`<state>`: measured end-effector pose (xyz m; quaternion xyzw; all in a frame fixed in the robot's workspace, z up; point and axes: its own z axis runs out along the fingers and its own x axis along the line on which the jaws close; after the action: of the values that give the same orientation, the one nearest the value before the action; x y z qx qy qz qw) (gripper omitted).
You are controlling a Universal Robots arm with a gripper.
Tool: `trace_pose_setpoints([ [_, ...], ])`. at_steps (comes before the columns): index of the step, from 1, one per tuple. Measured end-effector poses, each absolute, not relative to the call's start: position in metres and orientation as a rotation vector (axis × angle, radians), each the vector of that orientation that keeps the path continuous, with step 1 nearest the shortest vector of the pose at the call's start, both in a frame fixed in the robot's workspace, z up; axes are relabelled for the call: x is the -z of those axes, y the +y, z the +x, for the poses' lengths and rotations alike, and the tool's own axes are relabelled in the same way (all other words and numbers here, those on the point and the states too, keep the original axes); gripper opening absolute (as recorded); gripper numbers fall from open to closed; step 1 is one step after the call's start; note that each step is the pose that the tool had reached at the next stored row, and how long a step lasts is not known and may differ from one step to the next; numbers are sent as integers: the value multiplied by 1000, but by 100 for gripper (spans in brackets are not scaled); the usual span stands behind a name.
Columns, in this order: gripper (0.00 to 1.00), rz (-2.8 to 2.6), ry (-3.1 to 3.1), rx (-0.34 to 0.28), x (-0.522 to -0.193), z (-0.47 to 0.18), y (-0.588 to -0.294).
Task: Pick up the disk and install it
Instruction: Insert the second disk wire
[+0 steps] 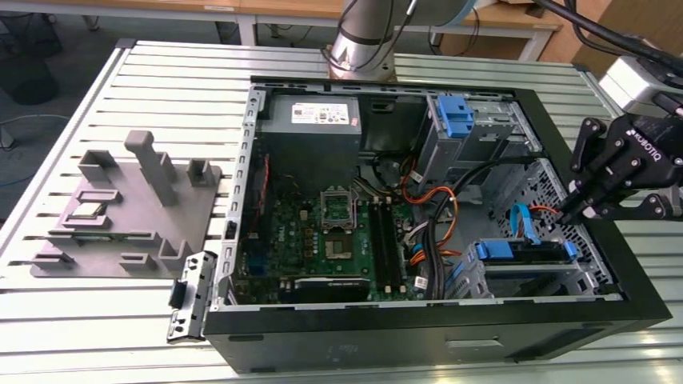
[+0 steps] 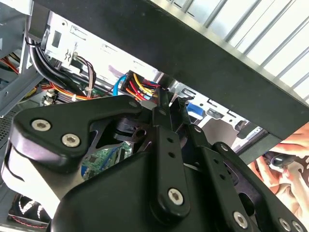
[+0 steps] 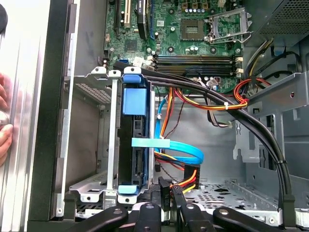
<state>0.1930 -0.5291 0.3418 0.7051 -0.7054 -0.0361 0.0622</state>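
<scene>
With the claw (image 3: 170,198) pressed together and empty, just beside the disk (image 3: 135,169) in its bay, danger of snagging the blue cable (image 3: 181,150) or power wires (image 3: 186,181) nearby.

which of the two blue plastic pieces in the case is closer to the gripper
The blue-railed disk seated in the lower drive cage, just below the gripper. The other, an upright blue latch, stands further away, beside the power supply.

matt black plastic pincer (image 1: 593,210); dull grey sheet-metal drive cage (image 3: 91,140); blue plastic disk (image 3: 134,145) rails; ribbed metal table (image 1: 160,88).
</scene>
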Motion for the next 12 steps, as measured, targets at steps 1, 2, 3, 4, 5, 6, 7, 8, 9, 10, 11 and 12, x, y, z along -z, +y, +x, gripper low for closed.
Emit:
trace_pose_setpoints([
  [1,24,2132,-2132,109,-342,193,-529],
  [2,22,2132,-2132,109,-342,193,-529],
  [3,22,2131,-2132,109,-342,193,-529],
  [4,16,2131,-2132,109,-342,193,-529],
  [5,16,2132,-2132,109,-342,193,-529],
  [6,16,2131,-2132,109,-342,193,-529],
  [7,16,2131,-2132,109,-342,193,-529],
  [8,16,2131,-2132,109,-342,193,-529],
  [9,16,2131,-2132,109,-342,193,-529],
  [10,16,2131,-2132,109,-342,193,-529],
  [11,16,2131,-2132,109,-342,193,-529],
  [12,16,2132,-2133,109,-342,192,-529],
])
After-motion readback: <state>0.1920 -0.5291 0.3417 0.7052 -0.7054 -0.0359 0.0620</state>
